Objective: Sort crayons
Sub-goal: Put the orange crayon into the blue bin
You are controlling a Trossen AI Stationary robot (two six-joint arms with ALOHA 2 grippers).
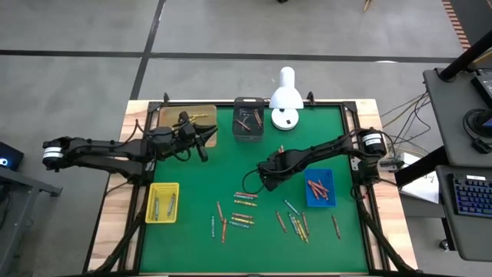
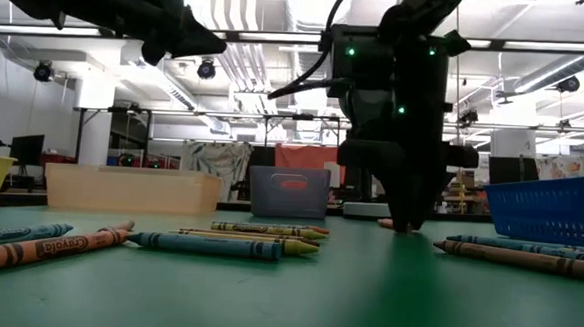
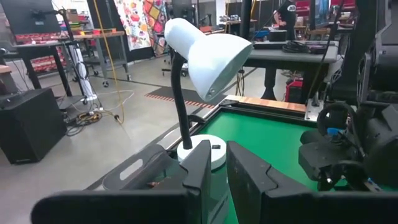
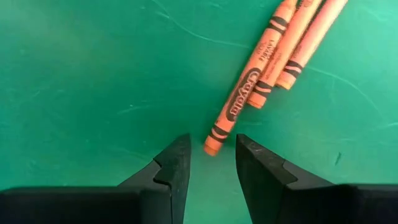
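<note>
Many crayons [image 1: 246,198] lie loose on the green table [image 1: 192,246], mostly along its near half. My right gripper [image 1: 260,183] points down at three orange crayons [image 4: 273,62] lying side by side. It is open, and its fingertips [image 4: 180,146] stand on either side of the nearest orange crayon's end [image 4: 214,144] without touching it. My left gripper [image 1: 203,148] hovers level above the table's far left, by the brown tray [image 1: 187,117]. Its fingers [image 3: 202,165] are a narrow gap apart with nothing between them.
A yellow tray [image 1: 162,201] with crayons stands near left, and a blue tray [image 1: 320,192] with crayons is on the right. A grey bin [image 1: 248,119] and a white desk lamp [image 1: 286,98] stand at the far edge. More crayons [image 1: 296,223] lie near right.
</note>
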